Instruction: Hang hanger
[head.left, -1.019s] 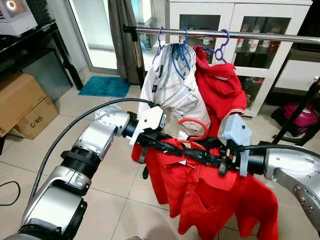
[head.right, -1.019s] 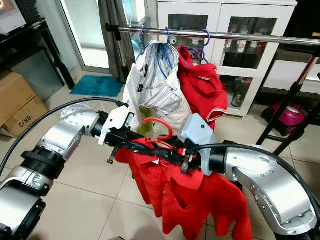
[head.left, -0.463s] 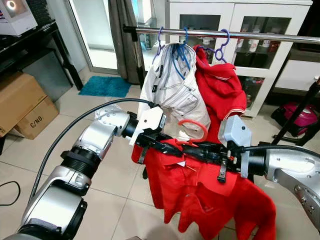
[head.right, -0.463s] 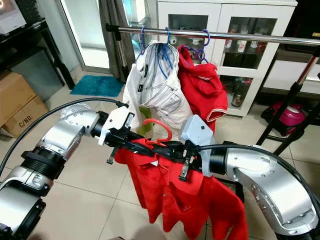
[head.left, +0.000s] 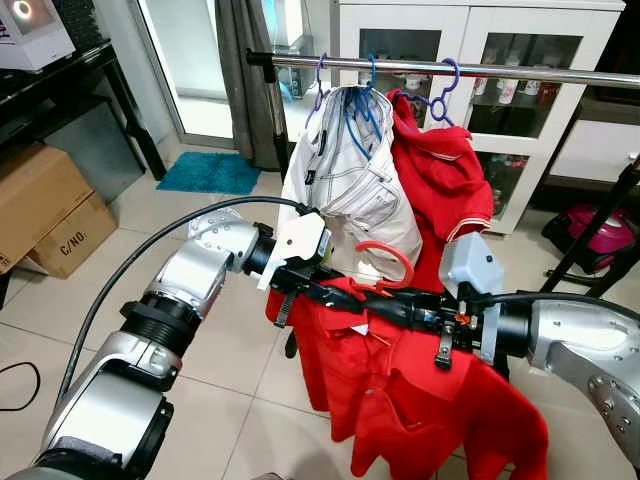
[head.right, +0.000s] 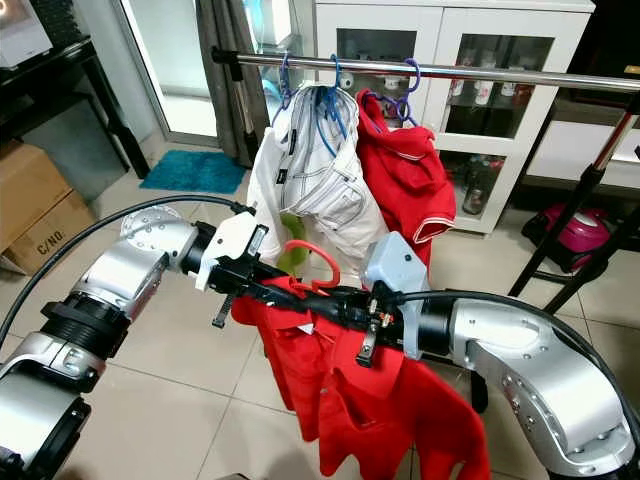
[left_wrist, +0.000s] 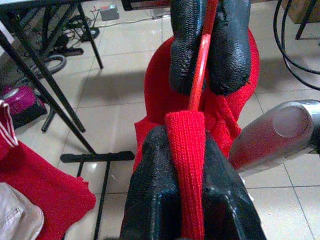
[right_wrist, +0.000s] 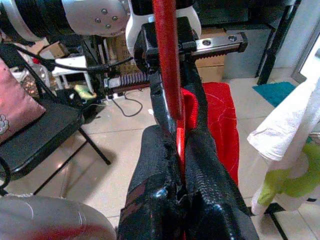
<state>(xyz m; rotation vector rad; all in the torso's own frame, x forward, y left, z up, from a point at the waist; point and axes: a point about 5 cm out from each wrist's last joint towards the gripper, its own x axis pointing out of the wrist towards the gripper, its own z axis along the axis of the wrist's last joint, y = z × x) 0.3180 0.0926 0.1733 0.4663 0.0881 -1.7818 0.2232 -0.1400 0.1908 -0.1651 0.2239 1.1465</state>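
Red plastic hanger (head.left: 385, 262) carrying a red polo shirt (head.left: 420, 400) is held level between both arms, its long axis running left to right. The left hand (head.left: 330, 295) is clenched on one shoulder of the hanger, the right hand (head.left: 420, 318) on the other, cloth pinched in with it. The hook curls upward between them, below and nearer than the steel rail (head.left: 560, 75), so it lies up and beyond both hands. A white jacket (head.left: 350, 185) and another red shirt (head.left: 440, 170) already hang there, above a tiled floor (head.left: 200, 240) before a white cabinet (head.left: 560, 40).
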